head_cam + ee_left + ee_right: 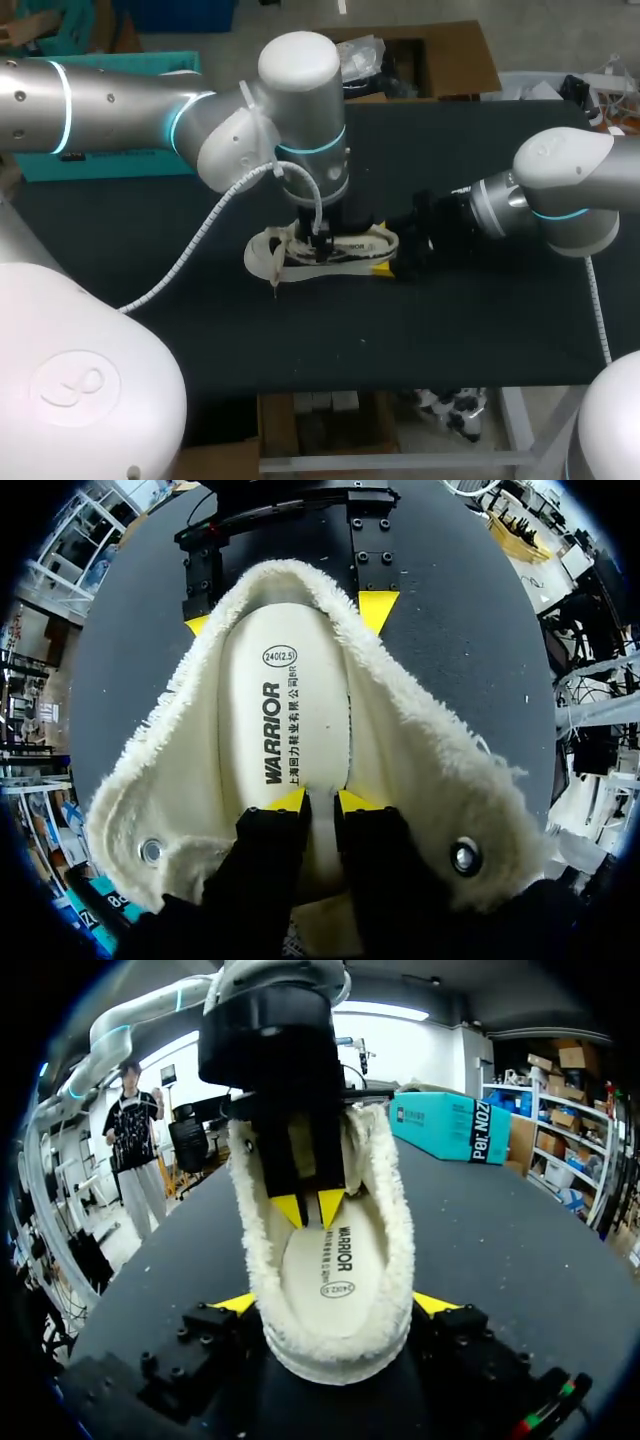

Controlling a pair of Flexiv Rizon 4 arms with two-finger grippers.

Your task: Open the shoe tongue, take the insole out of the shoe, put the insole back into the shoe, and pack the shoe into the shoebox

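Clamping shoe [320,250], right hand [337,1303], table [500,320] edges distant

Black matte table top [470,330].

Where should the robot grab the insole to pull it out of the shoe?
Probably its side edge near the middle, from straight above. The insole lies flat inside the shoe, with fluffy walls all round, so only the top is open. The heel end shows fully; the toe end is hidden. The jaws could pinch that side edge.
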